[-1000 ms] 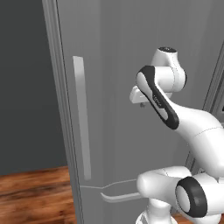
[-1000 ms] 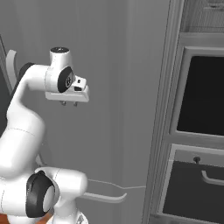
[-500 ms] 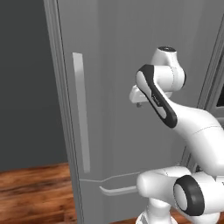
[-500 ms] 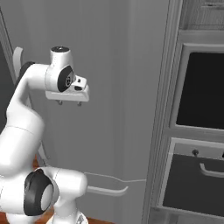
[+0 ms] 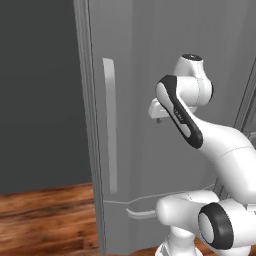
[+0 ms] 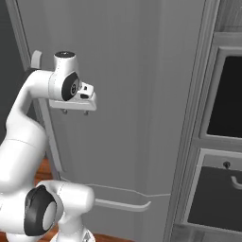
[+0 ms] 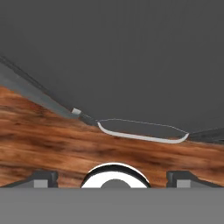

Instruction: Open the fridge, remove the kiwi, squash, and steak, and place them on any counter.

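Note:
The fridge (image 5: 150, 60) stands shut right in front of me, a tall light-grey door with a long vertical bar handle (image 5: 110, 125). Its lower drawer has a curved pull (image 6: 123, 204), which the hand view also catches (image 7: 142, 136). My gripper (image 6: 75, 112) hangs at chest height before the door, right of the bar handle, pointing down. Its jaws are open and hold nothing. The left base view has the same gripper (image 5: 159, 117) half hidden behind the forearm. The kiwi, squash and steak are hidden behind the shut door. The counter is out of view.
A dark cabinet stack (image 6: 222, 142) with a black oven window and a handled drawer adjoins the fridge on the right. A dark wall (image 5: 35, 90) lies to its left. Wooden floor (image 5: 45, 215) runs along the bottom.
The jaws have spread from partly shut to wide open. The whole picture has slid rightward in both base views, so the base has moved; the arm keeps its pose.

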Robot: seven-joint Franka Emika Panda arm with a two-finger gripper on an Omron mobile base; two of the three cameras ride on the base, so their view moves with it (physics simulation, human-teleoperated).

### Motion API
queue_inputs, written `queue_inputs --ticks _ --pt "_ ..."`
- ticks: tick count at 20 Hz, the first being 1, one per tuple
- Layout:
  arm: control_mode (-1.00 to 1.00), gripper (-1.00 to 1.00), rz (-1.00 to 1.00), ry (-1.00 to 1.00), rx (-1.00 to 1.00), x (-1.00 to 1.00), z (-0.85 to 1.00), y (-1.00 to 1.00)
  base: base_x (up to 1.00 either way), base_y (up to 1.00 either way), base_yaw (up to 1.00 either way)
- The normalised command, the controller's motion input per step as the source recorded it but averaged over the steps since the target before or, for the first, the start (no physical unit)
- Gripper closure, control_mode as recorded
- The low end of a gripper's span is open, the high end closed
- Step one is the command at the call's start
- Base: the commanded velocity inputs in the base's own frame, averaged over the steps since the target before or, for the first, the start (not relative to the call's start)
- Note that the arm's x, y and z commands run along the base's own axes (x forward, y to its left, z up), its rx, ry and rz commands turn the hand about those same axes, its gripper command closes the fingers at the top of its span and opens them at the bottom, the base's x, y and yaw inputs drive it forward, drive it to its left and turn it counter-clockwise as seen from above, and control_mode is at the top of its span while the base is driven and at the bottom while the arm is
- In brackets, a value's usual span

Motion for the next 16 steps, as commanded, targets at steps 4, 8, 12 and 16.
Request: queue_inputs --ticks 4,8,12,16 --pt "1.0 -1.0 0.0 0.0 0.0 0.0 0.0 0.0 -0.35 0.52 0.0" --pt "1.0 -1.0 0.0 0.0 0.0 0.0 0.0 0.0 -0.36 0.45 0.0" --pt "1.0 -1.0 0.0 0.0 0.0 0.0 0.0 0.0 -0.35 0.33 0.0" --pt "1.0 -1.0 0.0 0.0 0.0 0.0 0.0 0.0 -0.23 0.48 0.0"
